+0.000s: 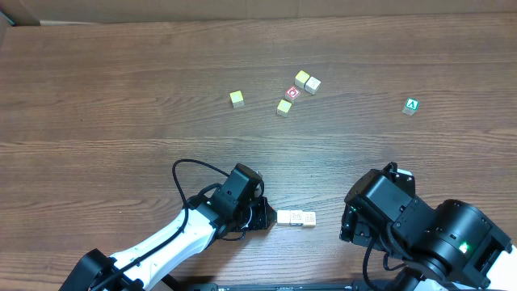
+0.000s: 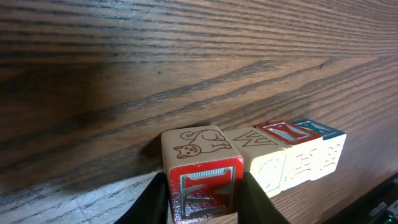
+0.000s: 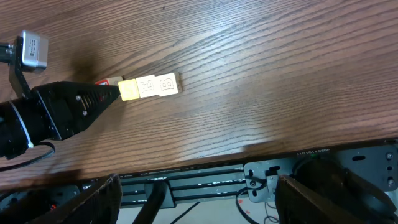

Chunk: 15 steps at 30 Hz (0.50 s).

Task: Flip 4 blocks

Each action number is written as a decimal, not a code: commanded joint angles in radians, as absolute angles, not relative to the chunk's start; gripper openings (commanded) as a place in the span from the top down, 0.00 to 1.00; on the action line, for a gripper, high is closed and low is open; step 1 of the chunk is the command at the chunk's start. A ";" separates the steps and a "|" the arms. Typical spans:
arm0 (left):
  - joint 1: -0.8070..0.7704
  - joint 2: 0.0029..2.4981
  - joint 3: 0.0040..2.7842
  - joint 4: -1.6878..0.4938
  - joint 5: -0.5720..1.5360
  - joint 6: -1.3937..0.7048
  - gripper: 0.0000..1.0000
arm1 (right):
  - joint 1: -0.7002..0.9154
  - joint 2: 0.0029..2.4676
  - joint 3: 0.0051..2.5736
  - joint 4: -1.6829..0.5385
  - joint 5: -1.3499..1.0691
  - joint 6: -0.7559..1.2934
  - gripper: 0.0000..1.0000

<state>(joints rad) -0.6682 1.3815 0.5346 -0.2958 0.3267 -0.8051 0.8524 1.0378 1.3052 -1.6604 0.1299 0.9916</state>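
Where the table point(image 1: 121, 81) meets its front edge, the left gripper point(image 2: 204, 186) lies low against the wood at one end of the blocks point(image 1: 296, 218). These are four small cubes set face to face in a straight row between the two arms. Its fingers point(image 2: 149, 202) lie along two opposite sides of the end block point(image 2: 199, 155), apparently pinching it. In my judgement it grips along the length of the row because one finger is on the side towards the neighbouring cube. The end block shows a cat outlined in brown on its bare wooden top and a red-bordered red letter on the face towards the wrist. The next cube carries an outlined W, the third a red-framed top and the fourth a blue-framed top. Their sides are pale cream with fine dark line drawings. The right gripper point(image 3: 199, 186) is held back beside the other end of the row with its fingers spread wide and nothing between them, presumably waiting out of the way. Which cubes have been turned cannot be told from here. Farther off, well apart from the row, lie four yellowish cubes point(image 1: 236, 99), a red cube with a white ring point(image 1: 293, 93) among them, and a green cube point(image 1: 411, 106) alone to the right.
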 commanded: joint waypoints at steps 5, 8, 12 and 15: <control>-0.678 1.400 0.519 -0.274 0.334 -0.762 0.81 | 0.855 1.032 1.330 -1.655 0.126 0.996 0.20; -0.678 1.400 0.519 -0.275 0.334 -0.762 0.80 | 0.855 1.032 1.330 -1.655 0.126 0.996 0.20; -0.678 1.400 0.519 -0.275 0.334 -0.762 0.77 | 0.855 1.032 1.330 -1.655 0.126 0.996 0.20; -0.678 1.400 0.519 -0.275 0.334 -0.762 0.73 | 0.855 1.032 1.330 -1.655 0.126 0.996 0.20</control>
